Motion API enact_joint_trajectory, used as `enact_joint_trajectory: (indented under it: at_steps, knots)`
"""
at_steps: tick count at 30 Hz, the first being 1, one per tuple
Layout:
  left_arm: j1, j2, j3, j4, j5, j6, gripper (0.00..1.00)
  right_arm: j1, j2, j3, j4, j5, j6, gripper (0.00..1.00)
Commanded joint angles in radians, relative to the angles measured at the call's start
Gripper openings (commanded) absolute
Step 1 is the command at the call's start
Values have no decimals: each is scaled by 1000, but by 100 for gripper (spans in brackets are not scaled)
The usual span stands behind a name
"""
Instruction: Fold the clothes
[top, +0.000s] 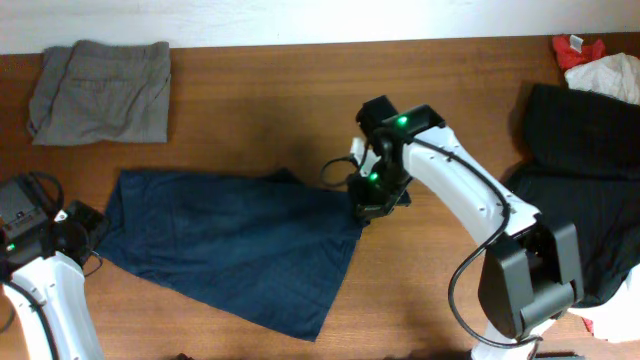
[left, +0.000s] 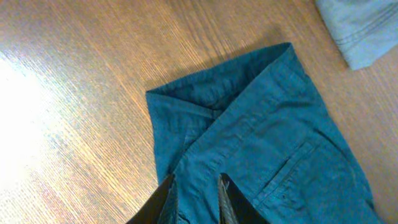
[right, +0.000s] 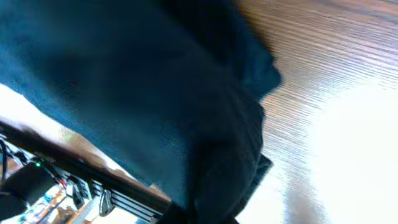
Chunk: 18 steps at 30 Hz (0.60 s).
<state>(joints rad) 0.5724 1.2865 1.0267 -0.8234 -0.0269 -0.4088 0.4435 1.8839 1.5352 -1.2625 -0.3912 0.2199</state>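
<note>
The clothes, a dark navy garment (top: 230, 250), lie spread across the wooden table, with the right end pulled to a point. My left gripper (top: 95, 230) is at the garment's left edge. In the left wrist view its fingers (left: 196, 186) are slightly open over a ridge of the blue cloth (left: 273, 143) near the waistband corner. My right gripper (top: 368, 207) is shut on the garment's right corner and holds it slightly raised. In the right wrist view the cloth (right: 155, 106) drapes over the jaws (right: 205, 214) and hides them.
A folded grey garment (top: 100, 90) lies at the back left; its corner also shows in the left wrist view (left: 367, 31). A big black garment (top: 590, 170) covers the right side. White and red cloth (top: 600, 65) lies at the back right corner.
</note>
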Motion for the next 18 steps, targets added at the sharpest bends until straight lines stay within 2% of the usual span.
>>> enact_joint_trajectory:
  at_steps: [1, 3, 5, 10, 15, 18]
  knots:
    - [5, 6, 28, 2, -26, -2, 21, 63, -31, 17, 32, 6, -5, 4]
    - [5, 6, 28, -6, -26, -2, 21, 79, -31, 17, 45, 6, -1, 4]
    - [5, 11, 27, -21, -26, -2, 32, 80, -31, 17, 48, 6, 3, 4]
    - [4, 83, -23, -31, -6, 29, 32, 80, -31, 17, 55, 6, 6, 4]
    - [4, 251, -51, -27, 149, 90, 31, 80, -31, 17, 61, 6, 14, 4]
    - [4, 329, -51, -27, 162, 116, 31, 80, -31, 17, 61, 6, 24, 4]
